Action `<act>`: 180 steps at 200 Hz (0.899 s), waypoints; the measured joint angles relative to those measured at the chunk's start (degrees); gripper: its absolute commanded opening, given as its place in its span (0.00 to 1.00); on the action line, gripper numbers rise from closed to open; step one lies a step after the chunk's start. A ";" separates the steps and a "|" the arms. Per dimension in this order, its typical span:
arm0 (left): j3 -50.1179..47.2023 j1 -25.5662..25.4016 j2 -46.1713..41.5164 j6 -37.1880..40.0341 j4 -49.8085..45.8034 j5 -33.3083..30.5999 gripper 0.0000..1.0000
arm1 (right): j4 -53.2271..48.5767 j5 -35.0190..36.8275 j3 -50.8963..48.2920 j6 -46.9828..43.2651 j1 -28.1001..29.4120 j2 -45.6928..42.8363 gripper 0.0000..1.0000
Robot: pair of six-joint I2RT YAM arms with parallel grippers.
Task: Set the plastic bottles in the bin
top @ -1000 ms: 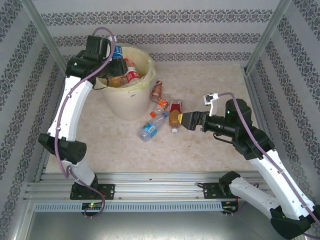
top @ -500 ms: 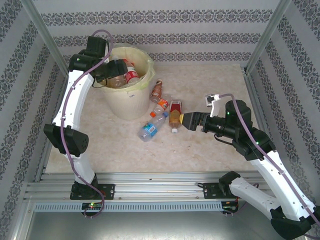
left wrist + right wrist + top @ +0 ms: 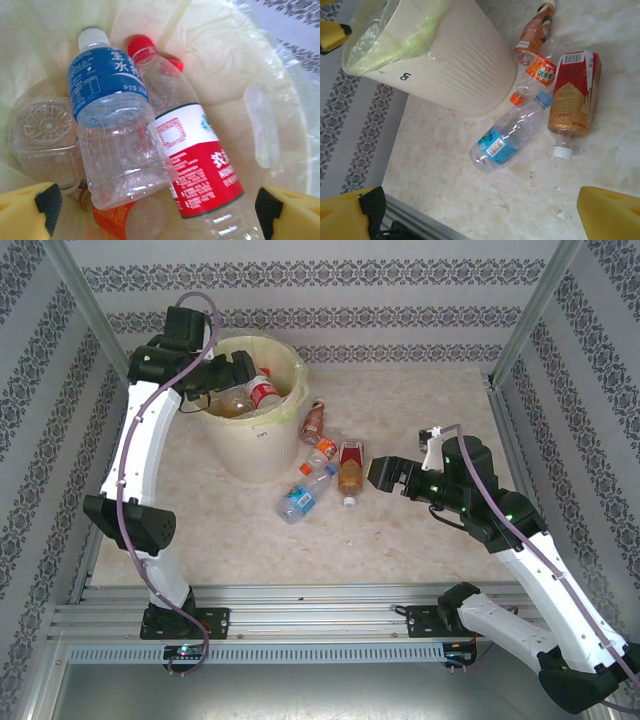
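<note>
The pale yellow bin (image 3: 252, 445) stands at the back left, lined with a yellowish bag. My left gripper (image 3: 234, 371) hangs open over its mouth, nothing between the yellow pads (image 3: 25, 212). Inside lie a blue-labelled bottle (image 3: 102, 80), a red-and-white labelled bottle (image 3: 200, 165), an orange-labelled one (image 3: 112, 222) and a clear one (image 3: 47, 127). On the table right of the bin (image 3: 457, 65) lie a brown bottle (image 3: 534, 36), an orange-labelled bottle (image 3: 538, 74), an amber bottle with a red label (image 3: 572, 102) and a clear blue-labelled bottle (image 3: 512, 134). My right gripper (image 3: 384, 476) is open, just right of the amber bottle (image 3: 349, 470).
Patterned walls close in the table on three sides, with metal posts (image 3: 525, 315) at the back corners. An aluminium rail (image 3: 300, 615) runs along the near edge. Bare marble-look table (image 3: 420, 400) lies to the right and front of the bottles.
The blue-labelled bottle left my left gripper and now lies in the bin; that gripper stayed over the bin. My right gripper drew back slightly from the amber bottle.
</note>
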 measured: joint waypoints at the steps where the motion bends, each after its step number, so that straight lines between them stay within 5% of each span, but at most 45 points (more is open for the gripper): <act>1: 0.02 0.00 -0.11 0.00 0.00 0.02 1.00 | 0.02 0.09 0.00 0.02 -0.02 0.00 0.98; 37: -4.52 -0.39 -8.07 0.09 2.80 3.41 1.00 | 0.76 1.70 1.42 -0.39 -0.13 3.45 0.98; 102: -37.46 -5.97 -34.10 1.25 15.80 11.37 1.00 | 2.62 2.80 4.96 0.44 -0.15 15.02 0.89; 180: -59.14 -16.39 -44.33 -5.53 16.50 12.46 1.00 | 5.99 2.27 6.62 2.75 -0.35 28.76 0.75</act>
